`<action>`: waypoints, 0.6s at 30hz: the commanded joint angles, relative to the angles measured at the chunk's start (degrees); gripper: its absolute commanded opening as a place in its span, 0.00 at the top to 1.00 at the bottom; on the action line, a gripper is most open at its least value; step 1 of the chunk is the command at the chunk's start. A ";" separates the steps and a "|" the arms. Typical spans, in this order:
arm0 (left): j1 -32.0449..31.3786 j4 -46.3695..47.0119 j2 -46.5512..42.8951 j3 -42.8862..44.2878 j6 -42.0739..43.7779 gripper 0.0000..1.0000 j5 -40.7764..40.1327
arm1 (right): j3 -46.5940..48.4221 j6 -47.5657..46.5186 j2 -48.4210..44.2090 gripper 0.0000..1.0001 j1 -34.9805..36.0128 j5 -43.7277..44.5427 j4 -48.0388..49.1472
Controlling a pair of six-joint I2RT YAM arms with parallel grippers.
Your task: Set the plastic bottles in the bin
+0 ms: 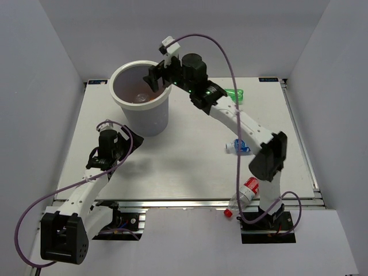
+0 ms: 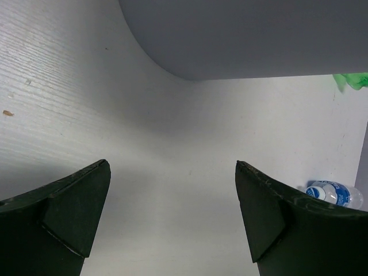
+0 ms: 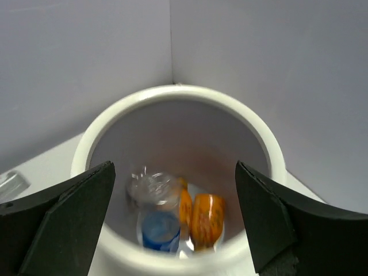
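The white bin stands at the back left of the table. In the right wrist view its rim rings two orange bottles and a blurred clear bottle with a blue label. My right gripper hangs open over the bin's mouth, holding nothing. On the table lie a green bottle, a clear blue-label bottle and a red-label bottle. My left gripper is open and low in front of the bin's wall.
White walls close in the table on the left, back and right. The right arm's base stands beside the red-label bottle at the near edge. In the left wrist view, the blue-label bottle and green bottle lie far right.
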 commanded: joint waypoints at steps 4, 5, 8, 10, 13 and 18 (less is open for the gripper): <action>-0.18 3.05 -0.62 -0.23 0.11 0.02 1.98 | -14.68 0.46 -18.34 0.11 -3.41 2.81 -15.95; -0.18 3.23 -0.62 0.03 0.11 0.02 2.33 | -18.19 0.73 -22.97 0.11 -3.68 6.82 -16.66; -0.10 4.89 -0.62 -0.40 -0.07 0.02 3.90 | -34.26 6.78 -33.25 0.11 -5.43 14.13 -16.76; -0.18 6.22 -0.18 -1.19 -0.24 0.02 4.79 | -44.96 13.60 -37.85 0.11 -9.29 14.34 -17.01; -0.18 5.87 1.22 -1.28 -0.07 0.02 6.19 | -53.62 23.80 -44.45 0.11 -17.02 11.44 -19.81; -0.18 7.01 2.19 -2.33 0.37 0.02 7.77 | -63.66 31.13 -52.71 0.11 -22.04 15.99 -28.16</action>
